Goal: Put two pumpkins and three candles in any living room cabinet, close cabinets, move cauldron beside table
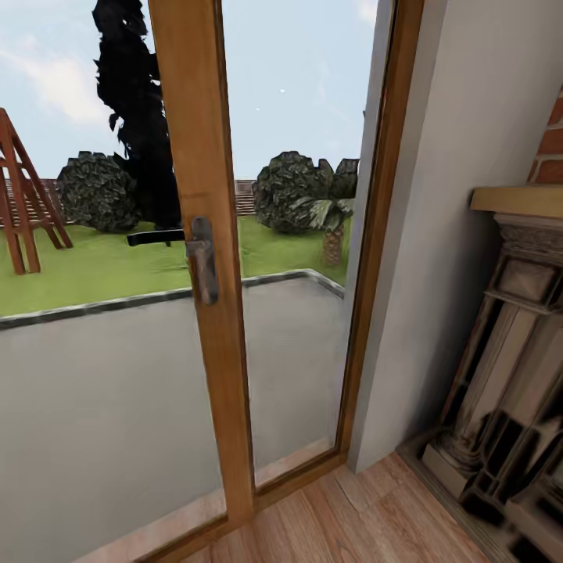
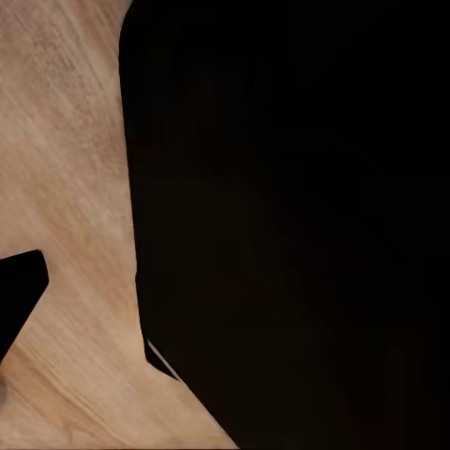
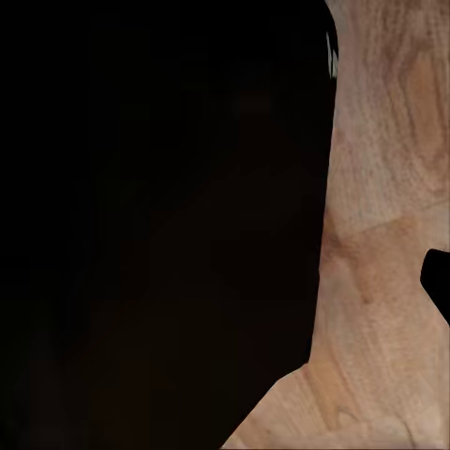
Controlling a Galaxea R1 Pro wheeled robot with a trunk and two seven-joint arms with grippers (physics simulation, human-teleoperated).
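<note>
The pumpkins, candles, cabinet, cauldron and table are out of view. I face a glass door with a wooden frame (image 1: 199, 156) and a dark metal handle (image 1: 202, 270). In the left wrist view a large dark body (image 2: 300, 225) hangs over the wooden floor (image 2: 66, 169), and a small dark tip (image 2: 14, 300) pokes in at the edge. The right wrist view has a similar dark mass (image 3: 159, 225) above floorboards (image 3: 384, 234), with a dark tip (image 3: 439, 281) at the edge. Neither view lets me read the jaws.
A carved stone fireplace surround (image 1: 516, 352) with a wooden mantel (image 1: 520, 201) stands close at the right. A pale wall (image 1: 438, 274) sits between it and the door. Wooden floor (image 1: 352, 524) lies below. Beyond the glass are a patio, lawn and bushes.
</note>
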